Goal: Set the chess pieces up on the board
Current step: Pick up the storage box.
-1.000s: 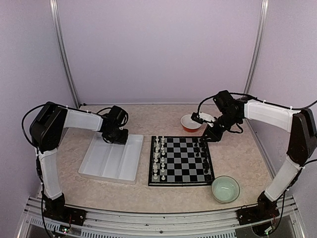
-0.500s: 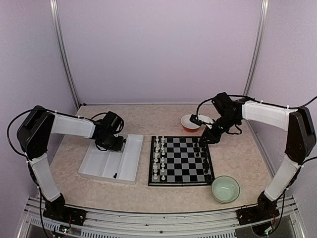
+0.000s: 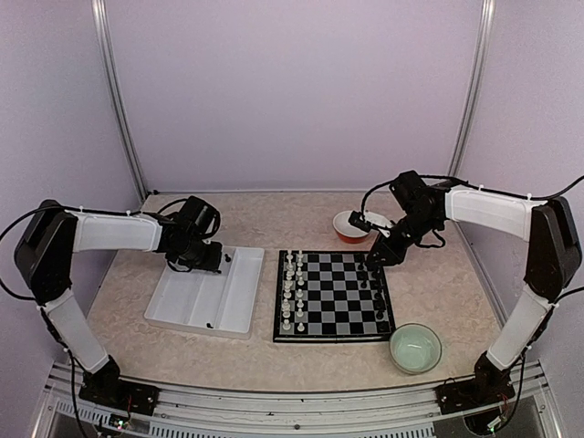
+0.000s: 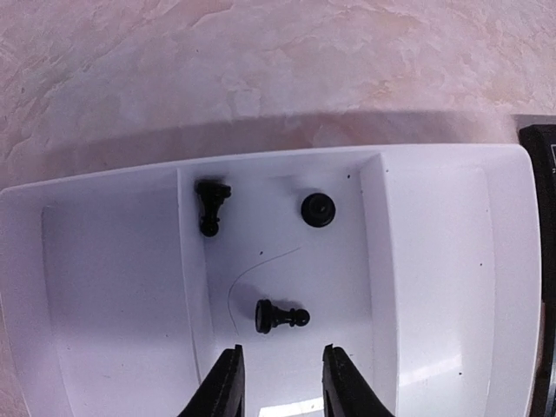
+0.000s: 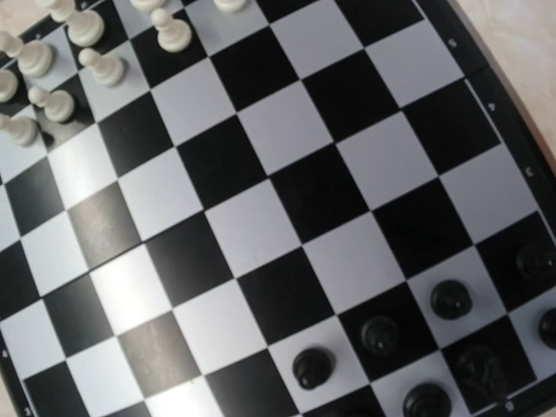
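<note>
Left wrist view has us mid-fetch: left hand (image 4: 282, 382), parted partway at bottom centre over the white partitioned plastic tray (image 4: 452, 261), should next, we judge, close on the toppled tiny black plastic chess piece (image 4: 280, 315) just above it, bound for the checkered square board (image 3: 338, 301) mid-frame overhead, while of the right hand (image 3: 374, 258) we cannot tell the spread.

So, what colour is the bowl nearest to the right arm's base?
Pale green. The bowl shows best in the top external view.
</note>
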Controlling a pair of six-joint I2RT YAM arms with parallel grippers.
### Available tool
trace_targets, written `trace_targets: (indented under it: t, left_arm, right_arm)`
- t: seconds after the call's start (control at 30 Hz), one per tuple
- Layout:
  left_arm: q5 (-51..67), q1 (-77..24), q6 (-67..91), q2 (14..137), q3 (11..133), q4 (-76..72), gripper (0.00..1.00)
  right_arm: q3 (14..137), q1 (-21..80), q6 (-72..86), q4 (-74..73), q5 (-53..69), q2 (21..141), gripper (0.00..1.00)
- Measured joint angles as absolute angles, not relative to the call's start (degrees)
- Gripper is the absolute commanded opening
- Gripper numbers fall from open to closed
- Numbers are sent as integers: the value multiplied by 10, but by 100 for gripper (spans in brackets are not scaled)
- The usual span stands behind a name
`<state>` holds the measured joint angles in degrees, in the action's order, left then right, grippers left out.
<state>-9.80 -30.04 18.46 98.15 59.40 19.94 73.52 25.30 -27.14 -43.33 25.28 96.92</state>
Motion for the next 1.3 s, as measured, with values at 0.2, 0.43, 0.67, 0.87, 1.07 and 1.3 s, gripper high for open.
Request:
trace_targets:
  t: [0.2,0.43,0.67,0.87,1.07,1.3]
  left_arm:
    - [-90,-293,209,992,600,197,37]
    - [-77,-292,211,1047,646,180,36]
    - [-77,-291,206,1105,714,174,26]
    - [-77,-287,204,1137,735,177,19]
    - [-78,-286,203,1143,735,185,9]
    - [-105,-299,201,1129,739,224,5]
  right_arm:
    - [736,253,-271,-435,257,969,23]
    - [736,253,-272,-434,258,969,23]
    - [736,253,-272,-434,258,969,23]
    - [735,253,-274,-434,256,969,22]
    - [735,253,-274,-434,256,969,22]
    - [735,253,-274,-434,252,969,22]
